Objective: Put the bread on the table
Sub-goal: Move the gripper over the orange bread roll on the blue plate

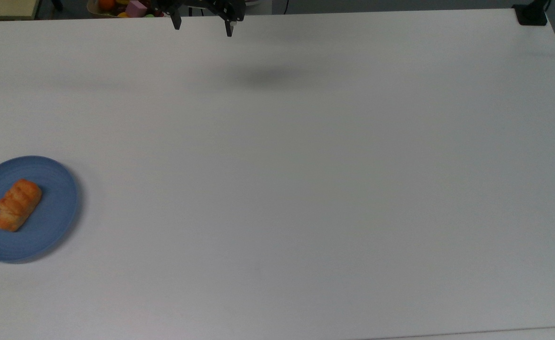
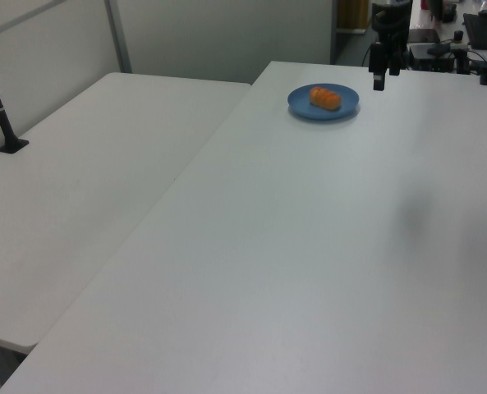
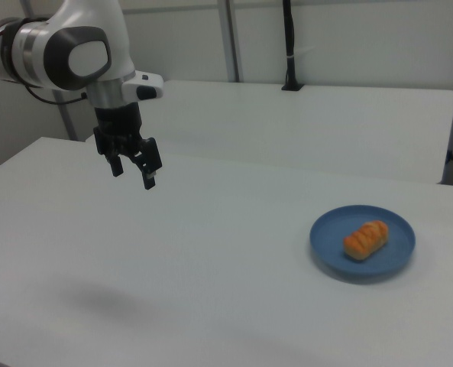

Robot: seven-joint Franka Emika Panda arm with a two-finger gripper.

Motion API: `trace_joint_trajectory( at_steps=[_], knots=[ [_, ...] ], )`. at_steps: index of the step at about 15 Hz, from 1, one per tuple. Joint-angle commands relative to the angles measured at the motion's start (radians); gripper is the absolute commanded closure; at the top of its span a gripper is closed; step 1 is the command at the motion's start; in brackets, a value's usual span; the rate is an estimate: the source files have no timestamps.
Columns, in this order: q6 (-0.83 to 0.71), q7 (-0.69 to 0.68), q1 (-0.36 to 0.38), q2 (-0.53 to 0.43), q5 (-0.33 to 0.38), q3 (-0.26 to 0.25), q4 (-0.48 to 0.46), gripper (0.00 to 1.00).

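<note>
The bread (image 1: 14,204), a small golden-orange ridged roll, lies on a round blue plate (image 1: 55,208) at the top view's left edge. The bread (image 3: 366,239) also lies on the plate (image 3: 325,237) in the right view, and the bread (image 2: 325,98) sits far back in the left view. The white table (image 1: 306,189) spreads under everything. My gripper (image 1: 203,27) hangs open and empty high above the table at the top view's upper edge, far from the bread. In the right view my gripper (image 3: 134,171) is well left of the plate.
A black camera-stand base (image 1: 531,15) sits at the table's far right corner in the top view. A second white table (image 2: 79,180) adjoins on the left view's left, with a black post (image 2: 1,107) on it. Colourful items (image 1: 121,7) lie beyond the table's far edge.
</note>
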Motion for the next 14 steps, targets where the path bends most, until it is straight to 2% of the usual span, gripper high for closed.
trace_joint_trajectory(
  at_steps=[1, 3, 6, 10, 14],
  knots=[
    [0.002, -0.003, 0.042, 0.01, -0.006, -0.068, 0.03, 0.0],
    [0.002, -0.004, 0.043, 0.053, -0.006, -0.07, 0.078, 0.0],
    [0.001, -0.094, 0.041, 0.128, 0.002, -0.117, 0.168, 0.0],
    [0.036, -0.142, 0.001, 0.329, 0.026, -0.182, 0.343, 0.0],
    [0.301, -0.148, -0.077, 0.495, 0.138, -0.246, 0.419, 0.0]
  ],
)
